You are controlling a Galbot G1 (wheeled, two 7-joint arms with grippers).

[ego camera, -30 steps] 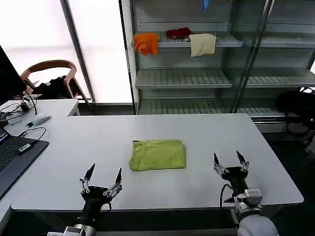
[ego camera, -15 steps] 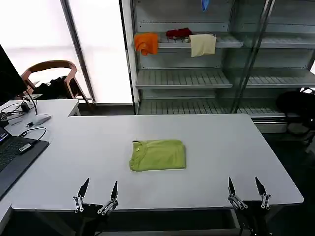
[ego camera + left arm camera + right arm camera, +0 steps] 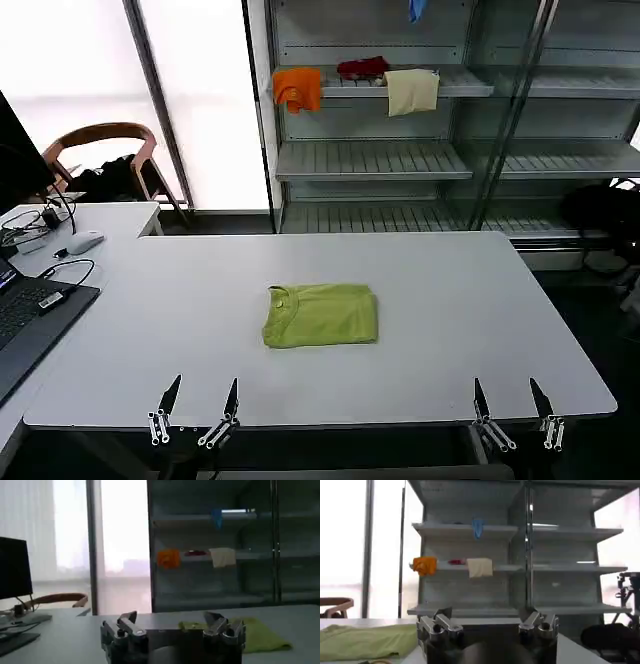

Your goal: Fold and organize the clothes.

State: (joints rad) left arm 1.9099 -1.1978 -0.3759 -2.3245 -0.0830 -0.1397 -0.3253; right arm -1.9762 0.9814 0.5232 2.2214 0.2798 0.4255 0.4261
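I see the T-shirt [image 3: 320, 315] folded mid-table [image 3: 480, 300], thin and limp, best pinched at a folded edge; left gripper [image 3: 196, 405] and right gripper [image 3: 512, 405] hang spread and empty at the near edge.

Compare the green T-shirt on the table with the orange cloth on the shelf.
The green T-shirt lies folded flat in a neat rectangle on the white table; the orange cloth sits bunched, hanging over a shelf edge. The T-shirt looks bigger. Neither is held by a gripper.
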